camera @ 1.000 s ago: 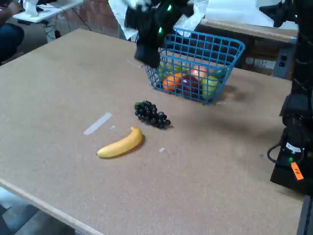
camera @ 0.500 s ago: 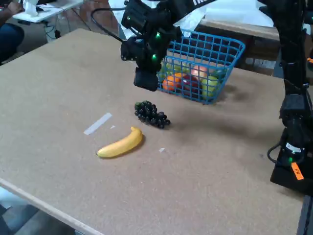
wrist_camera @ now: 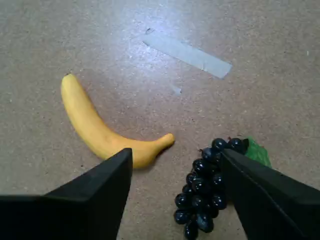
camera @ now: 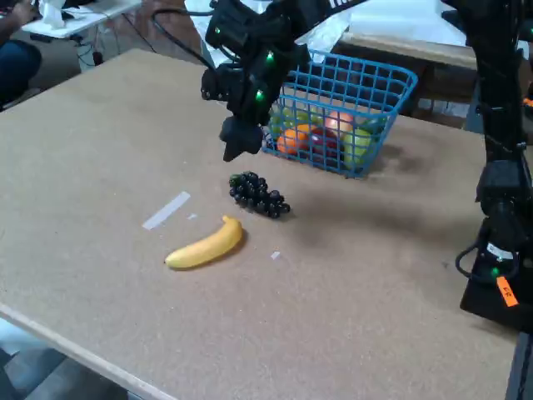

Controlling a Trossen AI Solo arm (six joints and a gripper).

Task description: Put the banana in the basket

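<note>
Banana (camera: 205,245) on table, fingers (wrist_camera: 102,187) wide apart, tips in view

1. The banana (camera: 205,244) is small, smooth, plain yellow and gently curved. It lies flat on the counter (camera: 100,150), touching nothing.
2. The basket (camera: 343,108) is blue wire grid, rectangular with flared sides and a thicker rim. It stands upright at the counter's far side, well apart from the banana, holding several fruits.
</note>
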